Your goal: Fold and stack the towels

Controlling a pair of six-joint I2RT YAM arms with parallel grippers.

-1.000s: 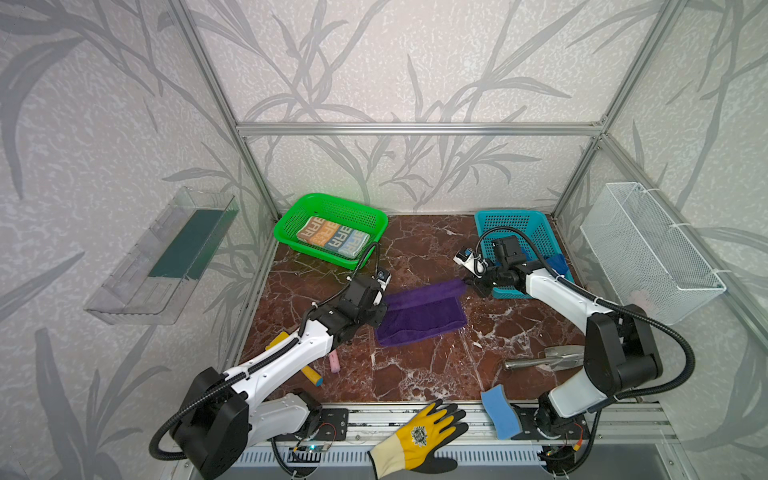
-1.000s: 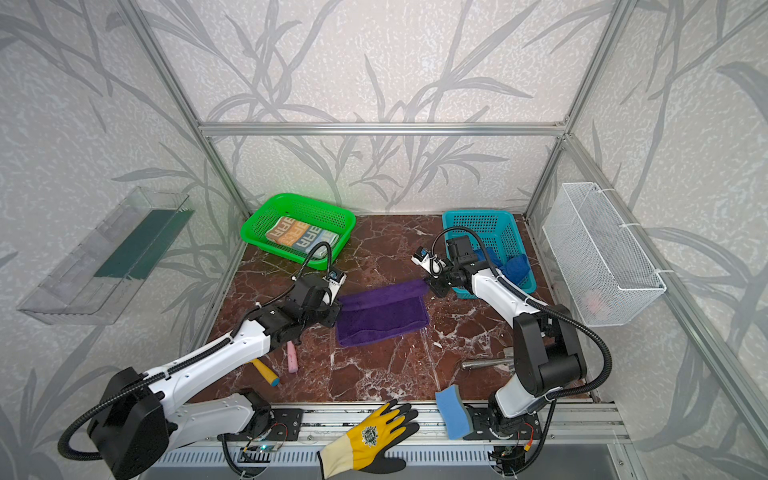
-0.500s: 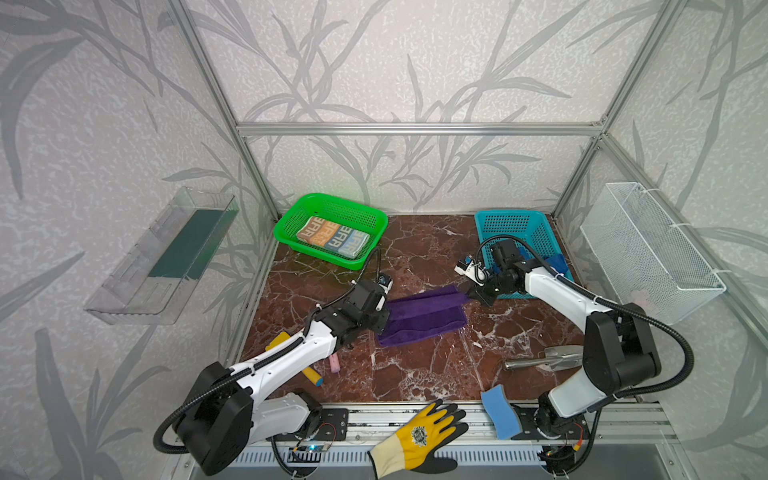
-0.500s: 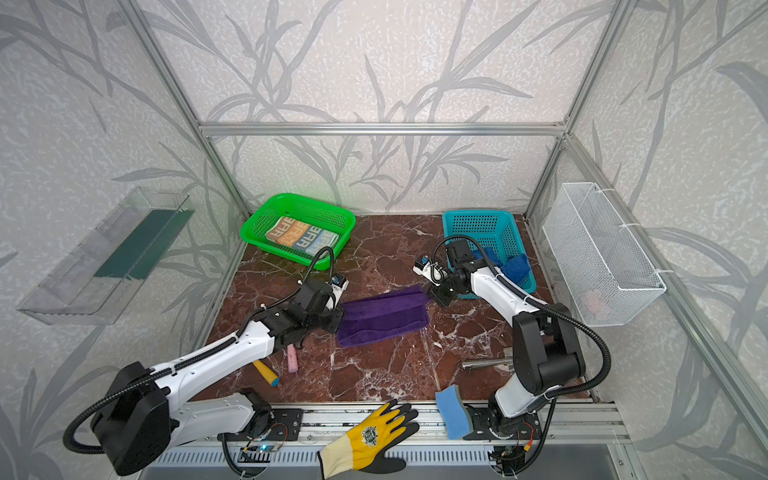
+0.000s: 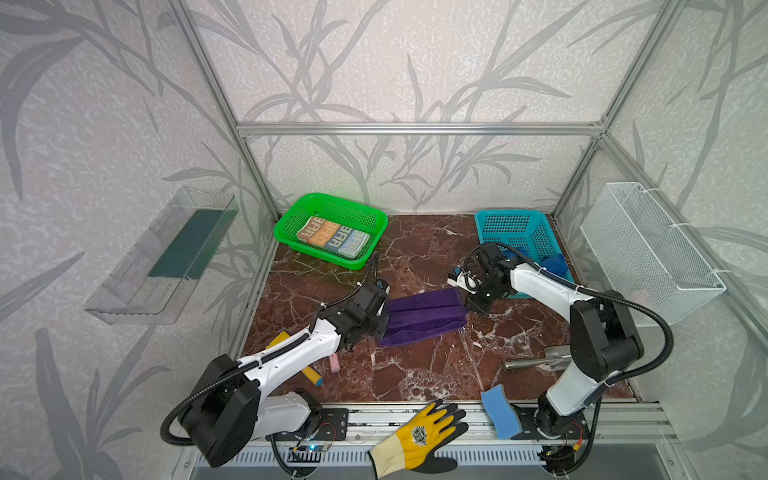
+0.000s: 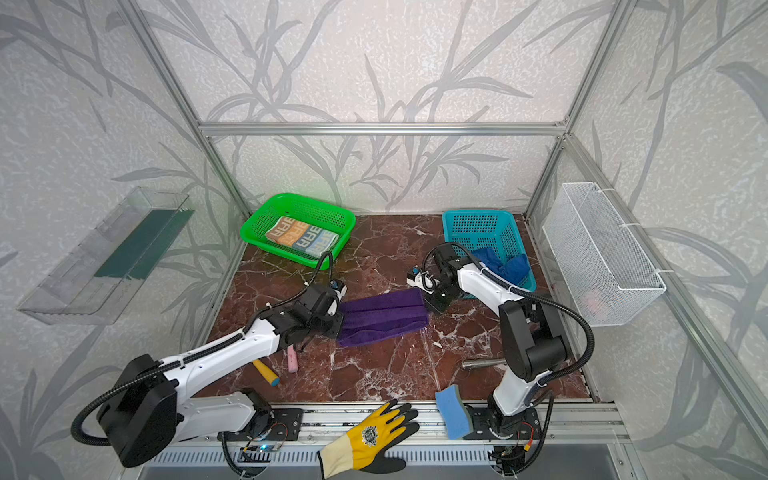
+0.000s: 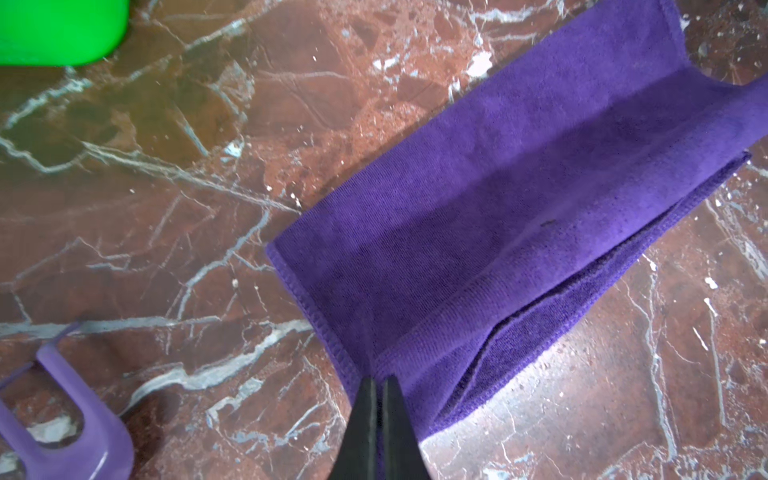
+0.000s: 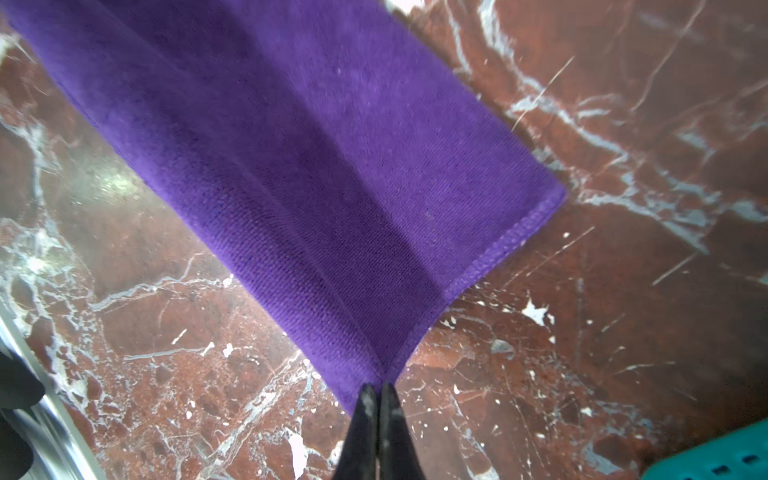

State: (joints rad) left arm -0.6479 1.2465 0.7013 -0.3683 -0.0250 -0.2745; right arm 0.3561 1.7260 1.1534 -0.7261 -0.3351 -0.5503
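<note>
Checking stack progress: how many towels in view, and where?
3: lettered cream towel folded in the green basket; purple towel on the table, ends held by left gripper and right gripper; blue towel bunched in the teal basket, partly hidden.

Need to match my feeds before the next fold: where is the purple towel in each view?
Top view: purple towel in the middle of the red marble table, between the arms.
Top view: towel, same place.
Left wrist: towel runs away from the left gripper, shut on its edge.
Right wrist: towel runs from the right gripper, shut on its corner.
Shared landmark: the marble table, in all four.
</note>
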